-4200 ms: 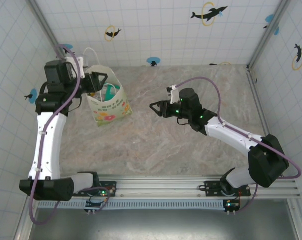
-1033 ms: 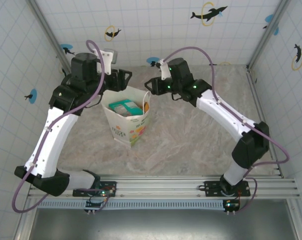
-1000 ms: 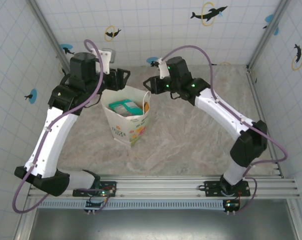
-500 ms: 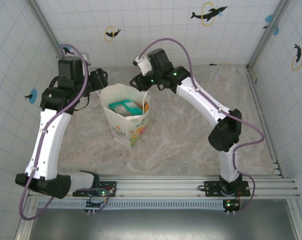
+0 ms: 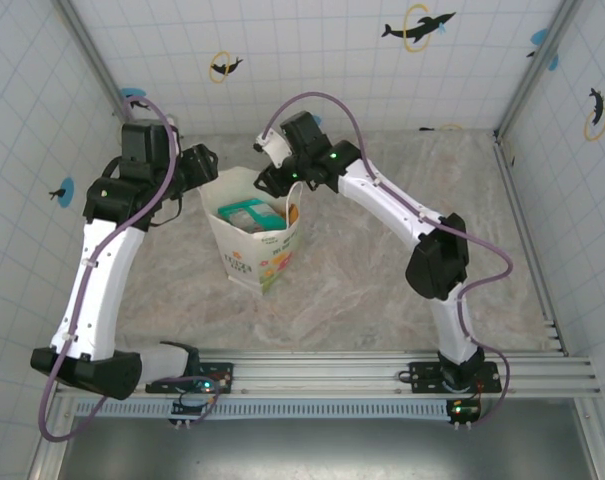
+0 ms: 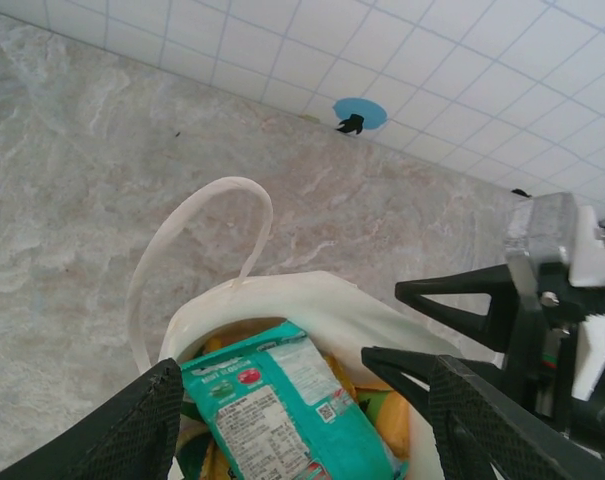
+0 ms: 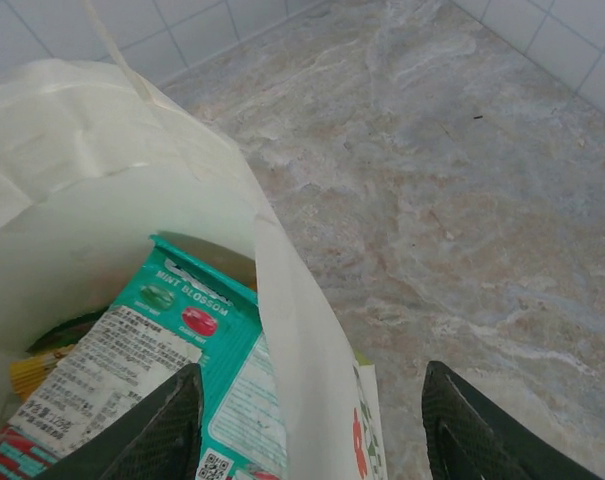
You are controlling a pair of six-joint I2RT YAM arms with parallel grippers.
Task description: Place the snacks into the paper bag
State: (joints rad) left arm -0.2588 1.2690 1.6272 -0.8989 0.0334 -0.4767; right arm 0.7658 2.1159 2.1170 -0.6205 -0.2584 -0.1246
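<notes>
Beginning at the left, with the left gripper (image 6: 304, 372): drawn back now to the left side of the paper bag (image 5: 247, 255), while one second ago hung more over its mouth. Jaws wide apart, nothing held between them. Looks down past the white loop handle (image 6: 187, 235) into the open mouth.

In the middle, the bag itself: stands upright on the marble table (image 5: 382, 290), left of centre, in the same place as one second ago. About four seconds ago was further left and back, close against the left gripper. Inside, a teal packet (image 5: 244, 213) on top, a little of an orange packet (image 5: 294, 212) at the right wall, and something yellow beneath. Difficult to tell the other snacks apart.

To the right, the right gripper (image 7: 312, 368): swung leftwards, now over the back rim of the bag. Jaws apart as well, clamping nothing. Astride the bag's wall in the wrist view; touching or not, impossible to tell.

Probably means that the filling is finished or nearly so: bag set down and released, with both grippers now about to take hold of it again.
</notes>
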